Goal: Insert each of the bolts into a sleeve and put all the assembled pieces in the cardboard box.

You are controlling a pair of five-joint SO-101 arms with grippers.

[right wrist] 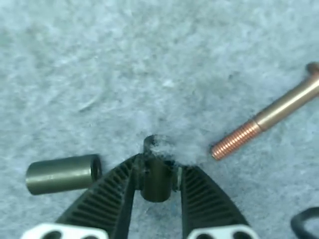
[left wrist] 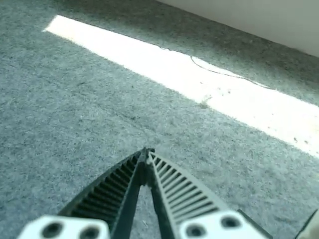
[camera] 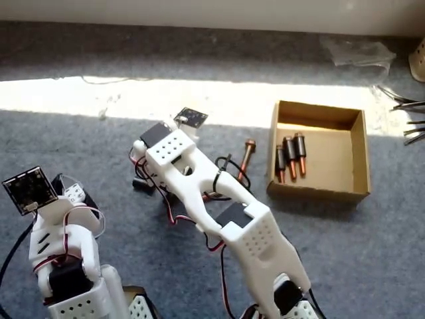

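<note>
Right gripper [right wrist: 157, 163] is slightly open around a dark sleeve [right wrist: 157, 181], which stands between its ribbed fingers [right wrist: 202, 194] with its far end pressed against the grey carpet [right wrist: 149, 59]. A second sleeve [right wrist: 62, 174] lies on its side just beside it, apart from the fingers. A copper bolt [right wrist: 269, 115] lies near on the other side, its threaded end pointing toward the gripper. From above, the bolt [camera: 248, 158] lies between the arm and the box [camera: 319, 193], which holds three assembled pieces [camera: 291, 156] side by side. Left gripper [left wrist: 147, 155] is closed and empty above bare carpet, well apart from the parts, near a sunlit strip [left wrist: 209, 82].
</note>
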